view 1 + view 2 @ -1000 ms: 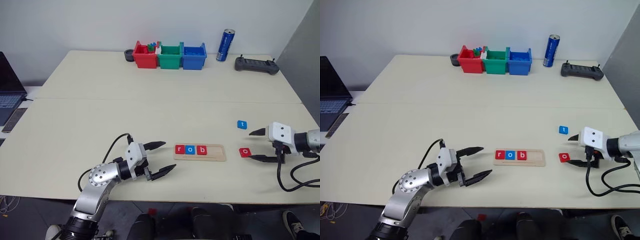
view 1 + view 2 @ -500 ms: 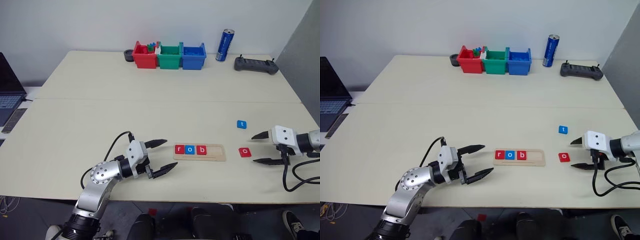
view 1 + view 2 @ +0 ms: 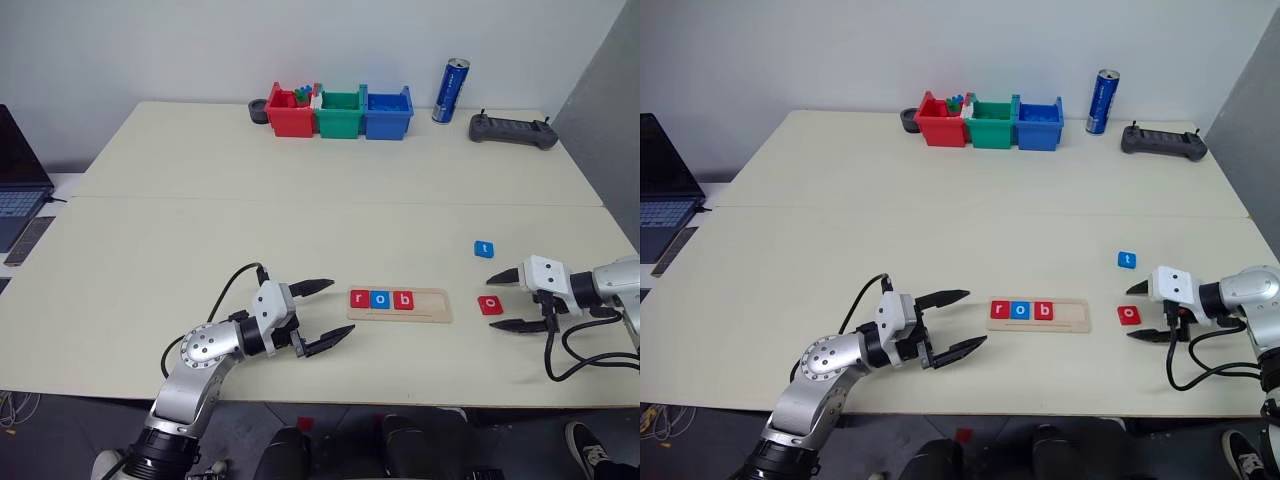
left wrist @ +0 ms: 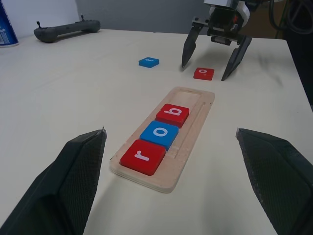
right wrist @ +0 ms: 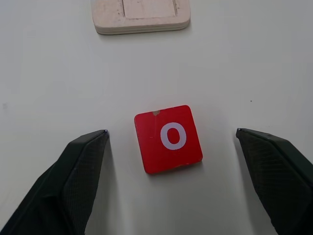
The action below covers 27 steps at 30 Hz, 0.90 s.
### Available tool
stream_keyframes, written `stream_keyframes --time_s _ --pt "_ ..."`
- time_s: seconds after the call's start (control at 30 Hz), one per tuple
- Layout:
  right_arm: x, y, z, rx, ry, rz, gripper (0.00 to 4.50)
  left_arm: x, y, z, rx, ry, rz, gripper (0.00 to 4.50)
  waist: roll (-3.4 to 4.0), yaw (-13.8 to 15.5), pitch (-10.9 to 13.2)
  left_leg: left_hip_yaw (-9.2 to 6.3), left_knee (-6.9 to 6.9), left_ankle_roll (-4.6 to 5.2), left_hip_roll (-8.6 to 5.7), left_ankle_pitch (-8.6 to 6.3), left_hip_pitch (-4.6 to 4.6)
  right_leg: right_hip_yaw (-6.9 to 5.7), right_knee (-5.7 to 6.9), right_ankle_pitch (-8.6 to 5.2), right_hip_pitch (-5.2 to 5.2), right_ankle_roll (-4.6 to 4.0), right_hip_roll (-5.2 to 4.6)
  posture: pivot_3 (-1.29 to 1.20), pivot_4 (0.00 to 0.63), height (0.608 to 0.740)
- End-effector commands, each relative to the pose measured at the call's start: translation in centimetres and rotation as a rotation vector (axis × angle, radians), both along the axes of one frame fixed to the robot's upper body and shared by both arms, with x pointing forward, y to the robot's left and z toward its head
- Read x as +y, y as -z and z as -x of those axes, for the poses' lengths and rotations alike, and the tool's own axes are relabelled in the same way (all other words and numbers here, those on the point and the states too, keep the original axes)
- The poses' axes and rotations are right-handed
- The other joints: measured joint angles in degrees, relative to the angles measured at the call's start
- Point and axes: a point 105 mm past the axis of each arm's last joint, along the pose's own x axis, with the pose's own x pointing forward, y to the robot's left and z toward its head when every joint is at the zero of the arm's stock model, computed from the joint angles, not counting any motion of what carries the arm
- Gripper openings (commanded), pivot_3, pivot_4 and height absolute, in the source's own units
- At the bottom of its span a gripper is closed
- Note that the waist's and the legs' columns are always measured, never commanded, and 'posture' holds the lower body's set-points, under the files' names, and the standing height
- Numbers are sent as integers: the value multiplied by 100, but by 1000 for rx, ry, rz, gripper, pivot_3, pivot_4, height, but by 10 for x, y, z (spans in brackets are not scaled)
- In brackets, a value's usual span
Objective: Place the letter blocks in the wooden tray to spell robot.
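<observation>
Reading "rob" in the wooden tray [image 3: 400,305]; loose tiles "o" [image 5: 168,138], "t" [image 3: 484,249].

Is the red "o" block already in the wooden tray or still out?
Out. The red "o" block lies flat on the table, apart from the wooden tray.

The long pale wooden tray [image 4: 190,127] looks like bare, smooth wood with a dull finish. The small square red and blue letter blocks [image 4: 165,132] have a smooth, slightly shiny face with white letters. The cream worktop [image 3: 200,230] is flat and matt. The black gripper fingers [image 5: 78,176] have a rough, finely dotted surface, like hard plastic.
</observation>
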Motion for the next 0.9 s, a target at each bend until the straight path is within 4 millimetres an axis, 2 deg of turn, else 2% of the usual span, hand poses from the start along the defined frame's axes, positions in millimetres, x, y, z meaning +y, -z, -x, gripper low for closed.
stream_keyframes --time_s 0.03,0.23,0.4,0.63,0.8,0.9 --pt "1 1 3 14 -21 9 3549 -1 -7 4 -35 15 14 4500 0 0 0 0 0 0 0 0 0 0 0 0 0 0 0 0 150 740" --pt "2 -3 0 -1 -15 -1 1464 -1 -7 4 -36 17 13 4500 0 -4 0 1 5 0 0 0 3 1 9 0 0 0 0 0 150 740" --pt "9 -13 -4 -45 -26 -15 1457 -1 -7 4 -34 17 12 4500 0 -6 0 1 12 0 -2 0 5 2 28 0 0 -1 0 0 150 740" --pt "54 -38 -4 -85 -77 -146 1457 -1 -7 4 -35 13 15 4500 0 -25 0 -4 15 0 -2 0 6 1 41 0 -3 -1 2 0 150 740" --pt "83 -38 2 -74 -97 -191 1457 -2 -7 5 -33 13 16 4500 0 10 0 -15 18 0 -4 0 2 -5 41 -1 -3 -1 2 0 150 740" --pt "91 -33 3 -71 -100 -188 1457 0 -6 5 -31 9 14 4500 0 10 0 -15 18 0 -5 0 1 -5 41 -1 -3 -1 2 0 150 740"
